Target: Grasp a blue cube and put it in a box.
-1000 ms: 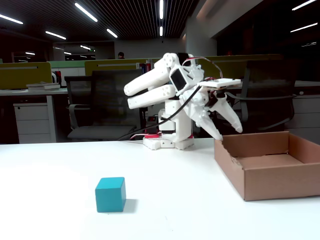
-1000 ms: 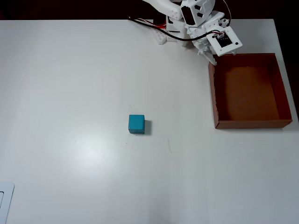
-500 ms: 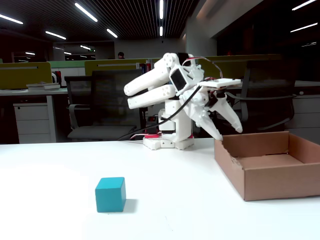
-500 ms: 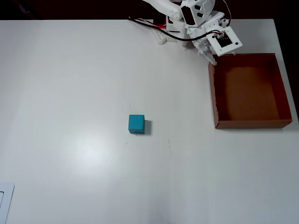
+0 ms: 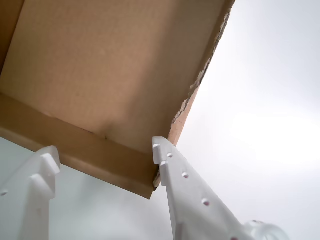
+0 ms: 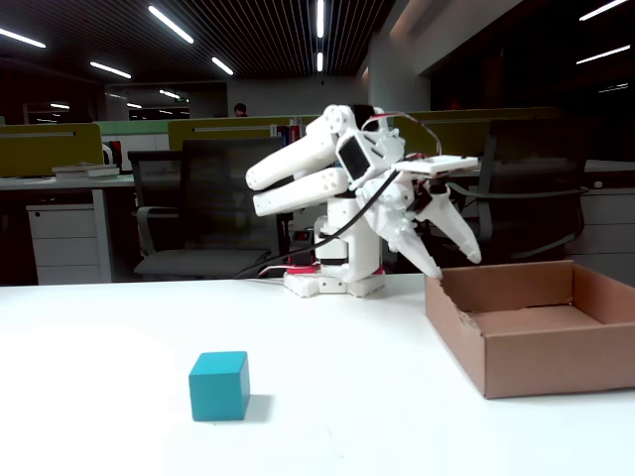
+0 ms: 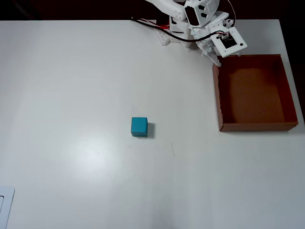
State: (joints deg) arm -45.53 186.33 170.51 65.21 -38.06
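My pincer (image 6: 456, 266) hangs spread and empty, its two fingers straddling the torn corner of the box (image 7: 220, 100). The blue cube (image 7: 139, 127) sits well apart from it on the open desk (image 7: 71, 86), away from my base and off to the left in the overhead view. It's a small matte teal block, plain-faced, sitting square and flat, nothing near it.

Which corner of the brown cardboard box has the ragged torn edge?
The corner nearest the white two-finger tool: the shallow brown cardboard box is torn at its top-left corner in the overhead view. The other three corners look clean.
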